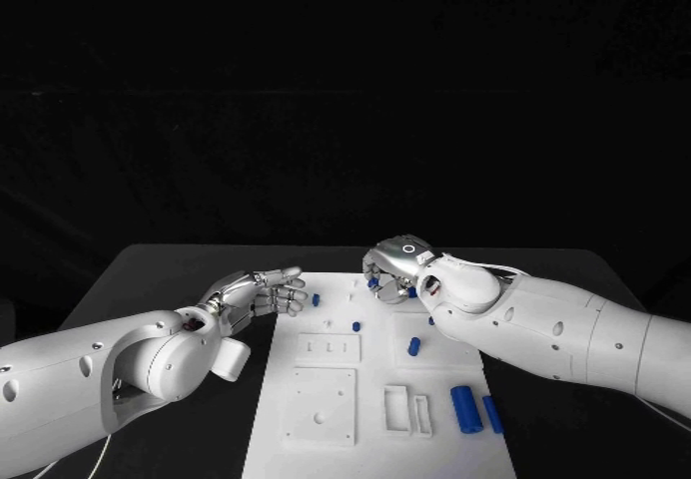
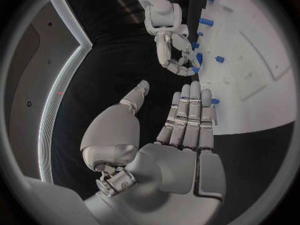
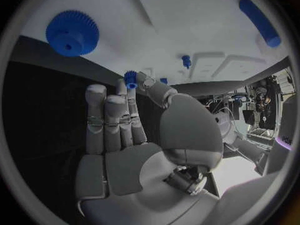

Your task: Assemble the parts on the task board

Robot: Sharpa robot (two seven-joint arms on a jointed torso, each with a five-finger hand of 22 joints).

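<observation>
Robotics lab: black table (image 1: pixel 159 269), white task board (image 1: pixel 377 399), dark backdrop, equipment clutter at rim.

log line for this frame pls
left hand: open, at board left edge | right hand: pinching small blue gear above board far end | big gear: lying on board

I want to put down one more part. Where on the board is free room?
The board is bare along its near edge, before the square recess and slots. The black table outside the left hand is free too. The far end is crowded: right hand, pegs.
</observation>
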